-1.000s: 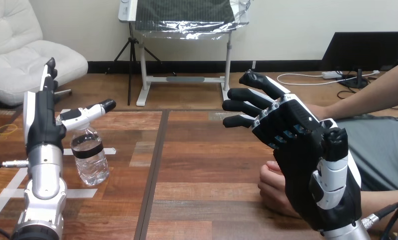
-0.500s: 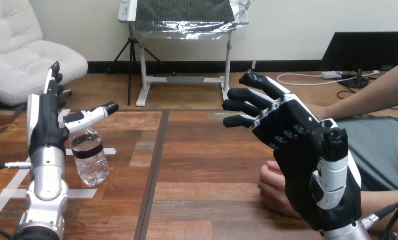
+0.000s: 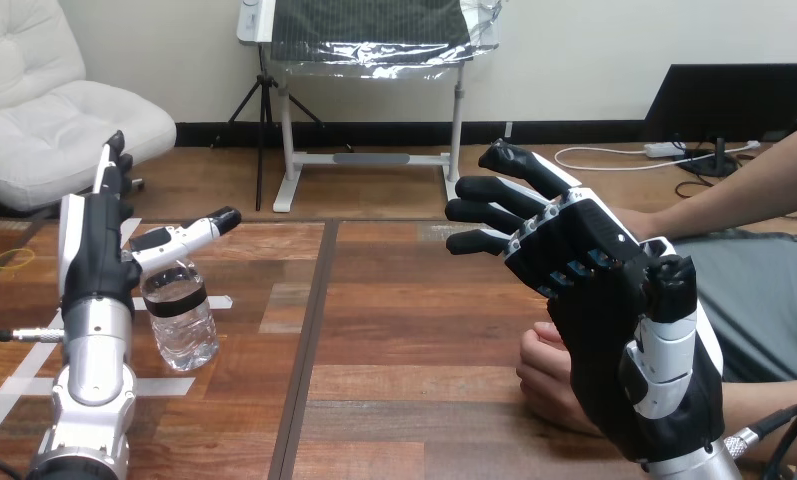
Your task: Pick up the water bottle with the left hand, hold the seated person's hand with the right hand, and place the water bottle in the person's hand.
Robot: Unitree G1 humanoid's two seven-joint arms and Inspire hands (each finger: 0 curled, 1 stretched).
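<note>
Head view is showing us barely started: our left hand (image 3: 92, 250) is standing just left of the upright water bottle (image 3: 179, 315) on the counter (image 3: 414, 330), fingers straight, thumb reaching over its cap, gripping nothing. Well right of the bottle, our right hand (image 3: 614, 325) is hovering, fingers spread, above the person's hand (image 3: 544, 375), not clasping it. Pickup, hold and handover are all waiting.

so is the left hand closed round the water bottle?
No: the left hand has its fingers straight forward and its thumb stretched out above the water bottle, which stands upright on the table.
</note>
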